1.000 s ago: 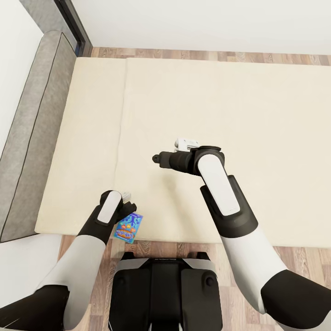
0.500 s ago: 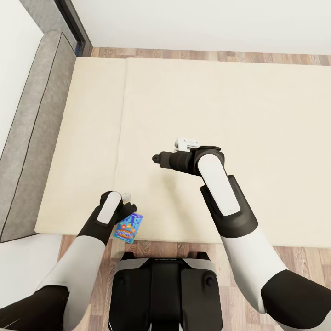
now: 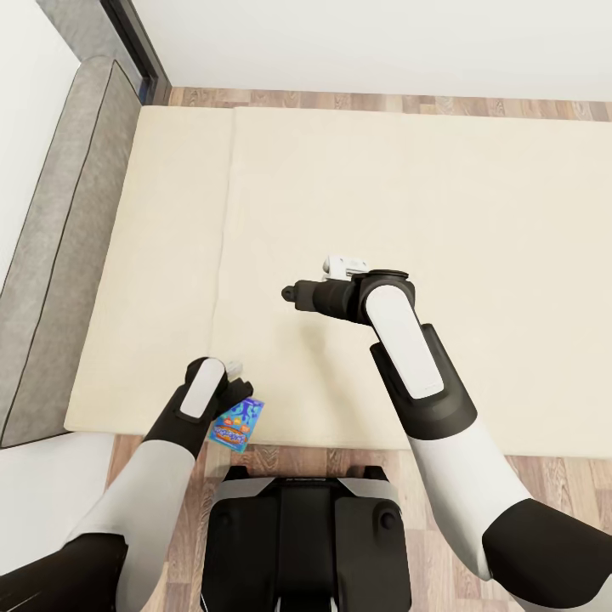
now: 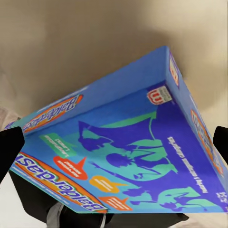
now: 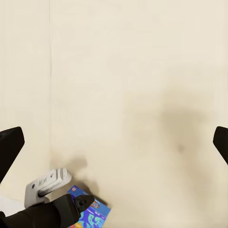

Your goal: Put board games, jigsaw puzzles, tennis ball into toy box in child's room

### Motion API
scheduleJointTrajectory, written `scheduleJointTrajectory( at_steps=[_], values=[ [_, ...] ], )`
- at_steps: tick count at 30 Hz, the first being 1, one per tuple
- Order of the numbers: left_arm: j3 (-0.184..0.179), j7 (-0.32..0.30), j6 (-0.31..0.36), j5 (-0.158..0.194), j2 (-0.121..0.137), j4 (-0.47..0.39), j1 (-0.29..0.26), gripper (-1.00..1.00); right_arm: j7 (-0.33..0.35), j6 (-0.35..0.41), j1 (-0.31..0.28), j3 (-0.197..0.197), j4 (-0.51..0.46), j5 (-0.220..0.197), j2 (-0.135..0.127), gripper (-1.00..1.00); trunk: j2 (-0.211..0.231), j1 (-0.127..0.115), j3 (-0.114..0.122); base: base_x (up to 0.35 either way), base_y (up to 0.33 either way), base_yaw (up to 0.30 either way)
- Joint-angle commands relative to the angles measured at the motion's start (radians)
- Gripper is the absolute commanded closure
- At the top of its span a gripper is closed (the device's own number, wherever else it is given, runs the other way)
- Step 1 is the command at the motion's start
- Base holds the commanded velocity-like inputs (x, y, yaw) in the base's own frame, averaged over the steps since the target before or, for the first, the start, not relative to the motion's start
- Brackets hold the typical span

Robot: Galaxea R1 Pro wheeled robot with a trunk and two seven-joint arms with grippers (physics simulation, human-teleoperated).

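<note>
Right now your left gripper (image 3: 235, 396) is open over the small blue board game (image 3: 237, 423) at the near edge of the bed (image 3: 357, 195), just in front of the robot's base (image 3: 306, 535). From the head camera the box sits partly under the left wrist, with its lower part hanging out past the mattress edge over the wood-plank floor (image 3: 280, 459). Its long axis runs roughly from the gripper down toward the base, slanted a little, so the far end points back at the robot rather than across the bed.

In the left wrist view the board game (image 4: 128, 152) is tilted, one corner raised toward the cream mattress behind it, its cartoon-printed blue face turned to the camera and a narrow side panel showing along one edge. The dark fingertips (image 4: 10, 147) sit wide at either side of the picture.

Your right gripper (image 3: 293, 293) hangs over the middle of the mattress, well apart from the box, pointing toward the seam (image 3: 223, 246) that runs lengthwise along the bed. In the right wrist view its fingertips (image 5: 9, 147) stand spread with nothing between them, and the left gripper (image 5: 66, 202) with the board game (image 5: 88, 213) shows beyond them, near the seam (image 5: 50, 95). A grey padded headboard (image 3: 59, 221) borders the bed at your left.
</note>
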Motion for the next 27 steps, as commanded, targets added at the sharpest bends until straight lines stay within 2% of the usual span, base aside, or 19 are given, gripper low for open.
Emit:
scheduleJointTrajectory(
  at_steps=[1, 13, 27],
  values=[
    [0.002, 0.009, 0.003, 0.008, -0.001, -0.001, 0.000, -1.00, -0.010, 0.004, -0.001, 0.000, -0.001, -0.009, 0.000, -1.00, -0.002, 0.001, -0.001, 0.000, 0.000, 0.000],
    [0.002, -0.021, 0.003, -0.001, -0.001, -0.003, 0.012, -1.00, -0.010, 0.004, -0.001, 0.000, -0.001, -0.009, 0.000, -1.00, -0.002, 0.001, -0.001, 0.000, 0.000, 0.000],
    [0.002, -0.028, 0.006, -0.001, 0.000, -0.006, 0.021, -1.00, -0.010, 0.004, -0.001, 0.000, -0.002, -0.008, 0.000, -1.00, -0.002, 0.001, -0.001, 0.000, 0.000, 0.000]
  ],
)
